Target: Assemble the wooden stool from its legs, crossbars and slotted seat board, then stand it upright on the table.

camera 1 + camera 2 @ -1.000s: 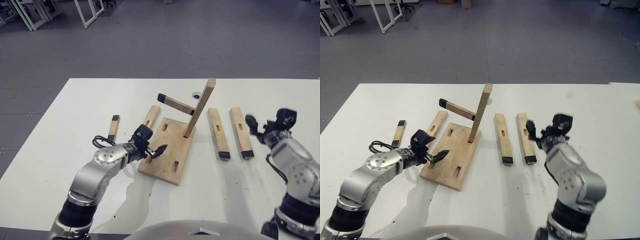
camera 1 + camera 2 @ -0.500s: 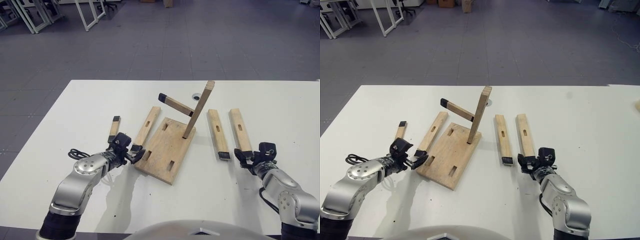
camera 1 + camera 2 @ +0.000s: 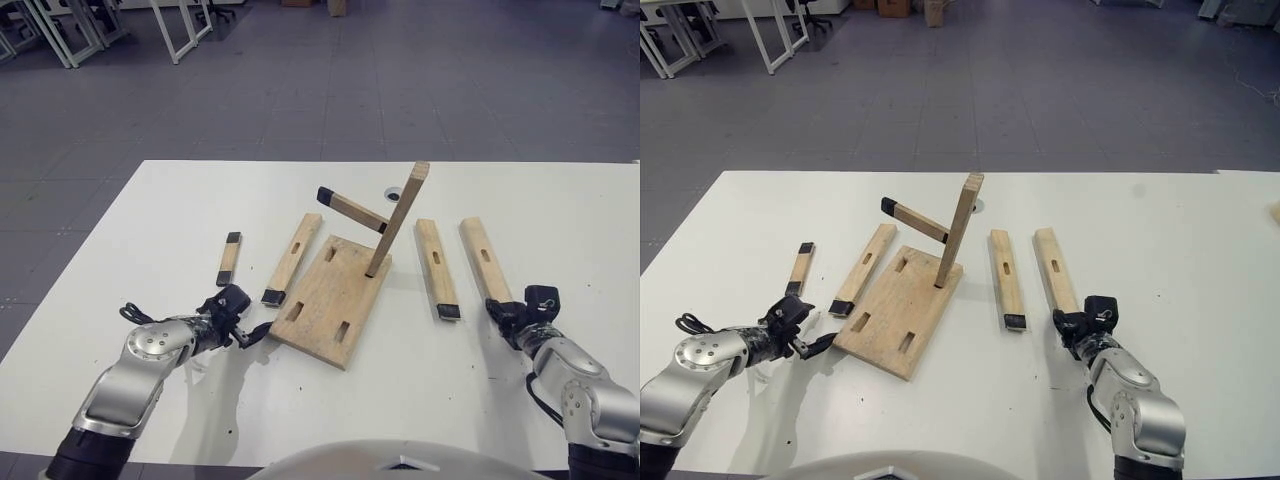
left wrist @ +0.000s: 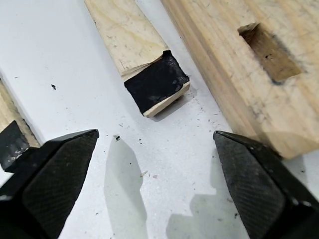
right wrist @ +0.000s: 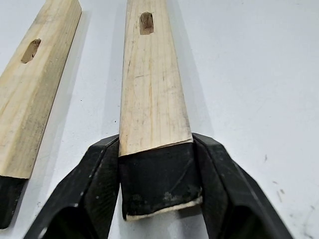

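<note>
Beyond the white table (image 3: 160, 230), grey floor (image 3: 400, 90) holds white frames (image 3: 163, 30).

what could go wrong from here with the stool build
1. The right end effector clamps the outer leg only at its black-capped end; lifted, the long leg may pivot or slip.
2. The open left end effector sits close beside the seat board; nudging it could topple the leaning leg and its crossbar.

White table (image 3: 140, 215); seat board (image 3: 330, 305), loose legs (image 3: 436, 262), short crossbar (image 3: 229, 258); perhaps sawdust (image 4: 117, 137).
</note>
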Available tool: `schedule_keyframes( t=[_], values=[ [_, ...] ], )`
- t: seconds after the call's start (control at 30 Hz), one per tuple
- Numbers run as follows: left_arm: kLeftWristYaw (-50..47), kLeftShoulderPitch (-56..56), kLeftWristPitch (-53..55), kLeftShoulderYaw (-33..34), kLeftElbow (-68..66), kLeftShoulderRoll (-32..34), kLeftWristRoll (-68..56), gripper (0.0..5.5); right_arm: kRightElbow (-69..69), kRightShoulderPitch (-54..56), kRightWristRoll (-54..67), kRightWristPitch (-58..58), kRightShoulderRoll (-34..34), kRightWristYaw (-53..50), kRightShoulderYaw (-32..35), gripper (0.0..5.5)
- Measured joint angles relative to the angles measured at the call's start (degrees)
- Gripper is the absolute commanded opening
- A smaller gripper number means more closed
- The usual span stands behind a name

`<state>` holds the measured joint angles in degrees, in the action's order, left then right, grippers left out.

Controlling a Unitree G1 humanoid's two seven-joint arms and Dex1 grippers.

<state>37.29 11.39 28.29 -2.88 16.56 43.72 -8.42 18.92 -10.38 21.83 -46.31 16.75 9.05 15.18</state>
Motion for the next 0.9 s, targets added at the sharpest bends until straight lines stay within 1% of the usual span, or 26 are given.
schedule_keyframes(
  t=[0.07, 0.13, 0.2, 0.27, 0.37, 0.47, 0.53, 0.6, 0.7, 0.73, 0.8, 0.83, 0.9],
  values=[
    [-0.46, 0.31, -1.49, -0.77, -0.02, -0.16, 0.98, 4.28, 0.0, 0.49, 0.37, -0.52, -0.04, -0.15, 0.01, 2.05],
    [-2.54, -0.05, -1.11, -2.25, 1.26, -2.57, 2.1, 4.28, -0.01, 1.65, 0.55, -1.87, -0.37, -0.44, -0.2, 2.05],
    [-3.26, -0.25, 3.03, -5.71, 6.47, -6.49, 0.78, 4.28, -0.03, 3.35, 0.96, -2.84, -1.13, -0.52, -0.75, 2.05],
    [-2.29, -0.13, 8.05, -8.1, 12.12, -7.42, -1.59, 4.28, -0.22, 5.33, 1.02, -3.64, -1.14, -0.64, -0.3, 2.05],
    [0.19, 0.35, 14.48, -8.76, 18.3, -5.69, -4.61, 4.28, -0.69, 12.06, 2.64, -3.66, 0.43, -1.03, 4.32, 2.05],
    [0.71, -2.09, 20.26, -8.25, 20.14, -5.94, -8.33, 4.28, -0.82, 19.4, 4.57, -2.5, 2.88, -0.82, 8.58, 2.05],
    [1.1, -5.79, 24.26, -5.04, 19.74, -7.75, -13.27, 4.28, -0.02, 22.76, 10.31, -2.84, 3.27, 1.39, 11.15, 2.05],
    [2.27, -13.68, 30.37, 2.16, 16.6, -11.11, -22.76, 4.28, 3.79, 26.68, 23.05, -5.46, 3.32, 5.48, 14.2, 2.05],
    [3.8, -23.43, 37.83, 11.15, 9.51, -15.14, -37.29, 4.28, 6.11, 27.66, 43.29, -10.85, 4.58, 10.6, 15.37, 2.05],
    [5.16, -27.01, 41.45, 14.47, 5.21, -16.39, -43.89, 4.28, 6.34, 27.47, 51.21, -12.93, 5.94, 12.41, 15.48, 2.05],
    [8.2, -32.8, 47.33, 19.04, -2.08, -16.9, -55.29, 4.28, 8.38, 26.05, 60.73, -15.81, 9.7, 17.59, 13.99, 2.05],
    [8.41, -34.07, 48.98, 19.82, -3.95, -17.27, -58.59, 4.28, 8.71, 25.2, 61.76, -16.25, 10.37, 18.34, 12.59, 2.05],
    [6.99, -36.4, 51.71, 21.22, -7.42, -18.52, -66.54, 4.28, 9.24, 24.28, 62.12, -17.34, 11.29, 20.16, 7.58, 2.05]
  ],
)
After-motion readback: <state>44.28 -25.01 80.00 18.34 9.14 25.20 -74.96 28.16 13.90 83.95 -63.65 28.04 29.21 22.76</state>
